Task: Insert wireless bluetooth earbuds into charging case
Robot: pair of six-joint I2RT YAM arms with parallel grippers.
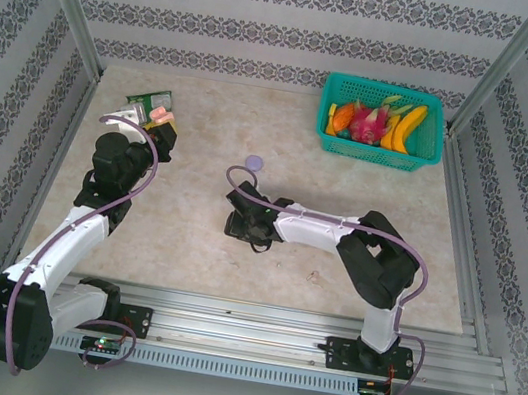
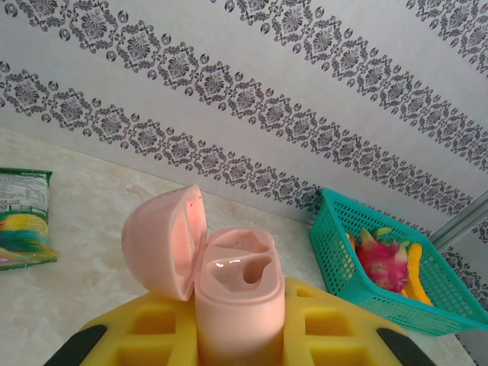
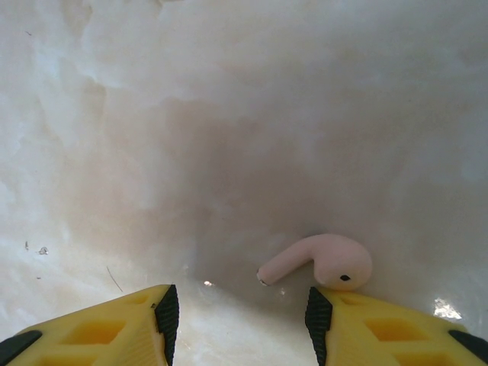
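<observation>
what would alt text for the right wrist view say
A pale pink earbud lies on its side on the pale marbled table, just beyond the open right gripper. Its bulb sits close by the tip of one of the two yellow fingers, and its stem points across the gap between them.

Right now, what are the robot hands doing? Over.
Left gripper shut on open pink case. Right gripper open, low over table. Pink earbud lies loose by one finger.

Pink case point(image 2: 236, 297) & earbud point(image 3: 324, 261), yellow fingers point(image 3: 381, 332) w/ blk pads point(image 3: 166, 320), teal basket point(image 2: 332, 248), grey-damask wall point(image 2: 267, 91).
</observation>
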